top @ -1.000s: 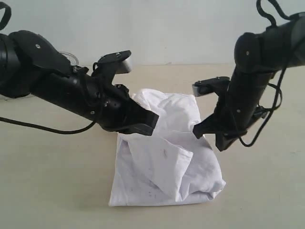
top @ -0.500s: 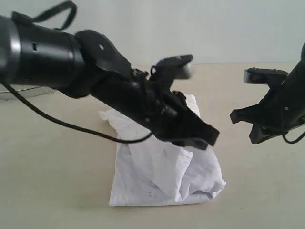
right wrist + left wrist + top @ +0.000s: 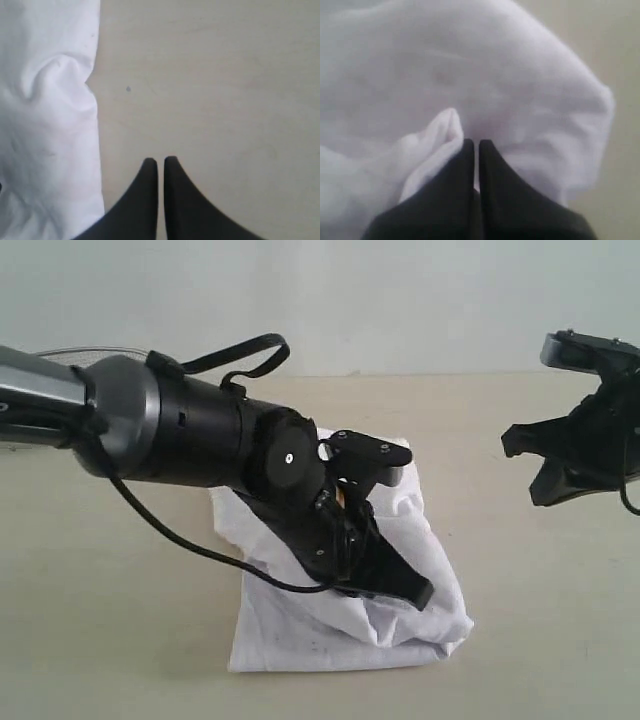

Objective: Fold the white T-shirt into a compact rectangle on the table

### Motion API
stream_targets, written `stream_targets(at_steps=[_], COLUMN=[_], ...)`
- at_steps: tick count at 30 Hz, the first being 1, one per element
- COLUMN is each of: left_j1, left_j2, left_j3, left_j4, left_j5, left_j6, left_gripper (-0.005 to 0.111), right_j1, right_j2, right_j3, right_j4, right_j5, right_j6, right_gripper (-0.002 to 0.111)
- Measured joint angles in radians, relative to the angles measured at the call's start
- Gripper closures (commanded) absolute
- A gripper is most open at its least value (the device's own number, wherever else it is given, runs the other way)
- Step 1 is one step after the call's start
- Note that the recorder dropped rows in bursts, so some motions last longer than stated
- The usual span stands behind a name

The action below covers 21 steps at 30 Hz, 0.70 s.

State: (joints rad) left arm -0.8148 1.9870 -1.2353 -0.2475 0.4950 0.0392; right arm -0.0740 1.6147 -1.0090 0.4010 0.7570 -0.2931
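Since the earlier frames your left arm has swung across and dropped onto the white T-shirt (image 3: 300,640), while the right arm has drawn back to the right, off the cloth.

Nearest you, the shirt's front edge lies fairly straight on the table (image 3: 120,660), with bare table ahead of it and on both sides. The shirt is a rough, lumpy bundle near the middle of the table, not yet a flat rectangle. No lettering shows.

Just behind that edge, the left gripper (image 3: 475,143) rests tip-down on the right front part of the bundle. Its jaws are closed, with a raised ridge of cloth just beside them. Whether any cloth is caught between them cannot be told.

Judged from this, the step in hand is pressing or smoothing. Keep the closed tips low and sweep outward toward the loose right corner, so the bulge flattens and the layers beneath are not dragged.

Farther right, the right gripper (image 3: 160,160) hangs over bare table, jaws closed and empty, with the shirt's edge beside it and apart. That side gives you open room for a return reach.

Farthest back, crumpled cloth shows behind the left arm, with clear table beyond it.
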Motion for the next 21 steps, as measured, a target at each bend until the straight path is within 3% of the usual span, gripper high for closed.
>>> stream_targets(at_steps=[3, 9, 15, 21], left_j1=[0.013, 0.013, 0.015, 0.034], left_j2=[-0.03, -0.277, -0.39, -0.473], left_j3=[0.018, 0.143, 0.225, 0.232], left_j4=[0.074, 0.1, 0.362, 0.617], left_j5=[0.108, 0.144, 0.169, 0.303], left_j6=[-0.058, -0.091, -0.33, -0.537], left_gripper=[0.102, 0.102, 0.102, 0.102], right_j1=[0.038, 0.206, 0.343, 0.422], right_j2=[0.0, 0.002, 0.073, 0.181], right_j3=[0.0, 0.0, 0.0, 0.0], right_j4=[0.021, 0.081, 0.087, 0.105], right_j5=[0.0, 0.001, -0.076, -0.165], right_j6=[-0.022, -0.102, -0.109, -0.117], right_gripper=[0.109, 0.109, 0.109, 0.109])
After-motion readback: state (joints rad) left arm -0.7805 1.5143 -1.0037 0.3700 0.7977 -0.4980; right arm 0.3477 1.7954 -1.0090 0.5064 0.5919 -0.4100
